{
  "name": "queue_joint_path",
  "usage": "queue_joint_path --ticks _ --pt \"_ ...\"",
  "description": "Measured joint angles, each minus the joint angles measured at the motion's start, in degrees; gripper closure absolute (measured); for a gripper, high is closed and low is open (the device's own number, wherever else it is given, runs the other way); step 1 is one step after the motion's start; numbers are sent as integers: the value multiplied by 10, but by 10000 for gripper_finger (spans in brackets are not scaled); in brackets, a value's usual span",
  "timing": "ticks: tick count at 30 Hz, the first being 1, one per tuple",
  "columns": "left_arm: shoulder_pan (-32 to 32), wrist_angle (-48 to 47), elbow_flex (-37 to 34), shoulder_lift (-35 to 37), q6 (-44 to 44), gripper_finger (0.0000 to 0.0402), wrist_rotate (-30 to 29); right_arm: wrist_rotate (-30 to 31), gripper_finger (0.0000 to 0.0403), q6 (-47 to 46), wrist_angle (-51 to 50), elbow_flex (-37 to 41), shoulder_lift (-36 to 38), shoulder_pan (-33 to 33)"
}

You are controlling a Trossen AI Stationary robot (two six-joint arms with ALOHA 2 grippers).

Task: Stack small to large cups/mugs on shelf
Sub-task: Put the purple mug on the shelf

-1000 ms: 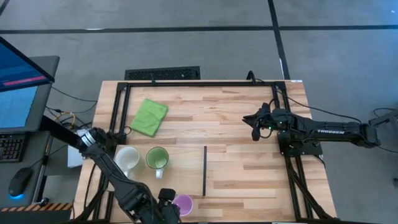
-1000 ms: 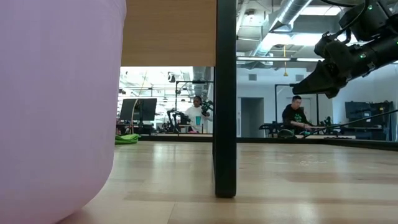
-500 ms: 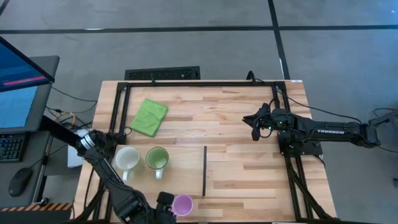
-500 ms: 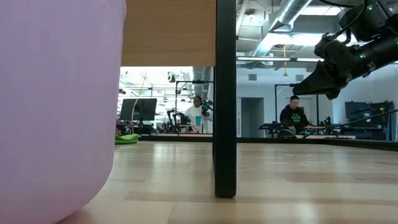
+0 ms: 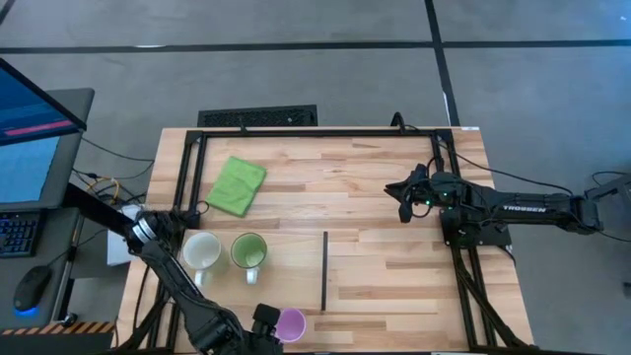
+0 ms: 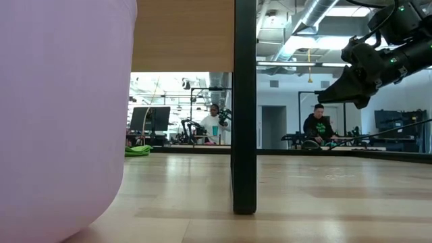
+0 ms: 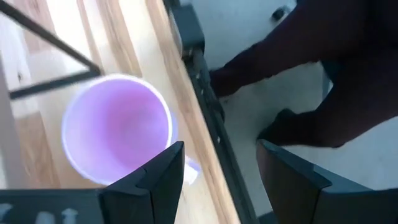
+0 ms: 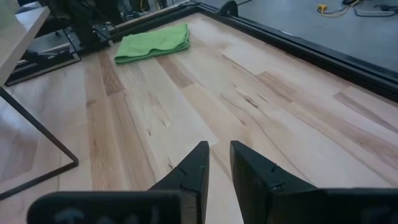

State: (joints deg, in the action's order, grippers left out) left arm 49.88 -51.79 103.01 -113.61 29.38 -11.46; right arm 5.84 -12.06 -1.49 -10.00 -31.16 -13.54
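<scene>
The light purple mug (image 5: 290, 323) stands upright on its base at the table's near edge. It fills the left of the low view (image 6: 61, 115) and shows from above in the left wrist view (image 7: 117, 129). My left gripper (image 5: 264, 318) is open just left of it, its fingers (image 7: 152, 183) beside the mug's handle (image 7: 191, 173), over the table's edge. The white mug (image 5: 202, 249) and the green mug (image 5: 248, 250) stand on the pale shelf (image 5: 291, 266). My right gripper (image 5: 405, 203) is slightly open and empty, raised at the right.
A green folded cloth (image 5: 237, 184) lies at the far left. The shelf board (image 6: 182, 34) stands raised on a dark leg (image 6: 244, 108). A black frame (image 5: 315, 131) rims the table. People sit in the room beyond (image 6: 317, 128).
My left arm has come down a little and turned beside the purple mug. The mug has stayed where it was.
</scene>
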Motion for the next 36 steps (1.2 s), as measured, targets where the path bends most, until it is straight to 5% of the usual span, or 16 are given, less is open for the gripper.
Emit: queue_joint_path --ticks 20,36 --pt "-17 -19 2 -34 -85 209 -31 0 316 -18 -4 0 0 1" --pt "-23 -17 3 -47 -242 209 -28 0 316 -31 -13 0 0 0"
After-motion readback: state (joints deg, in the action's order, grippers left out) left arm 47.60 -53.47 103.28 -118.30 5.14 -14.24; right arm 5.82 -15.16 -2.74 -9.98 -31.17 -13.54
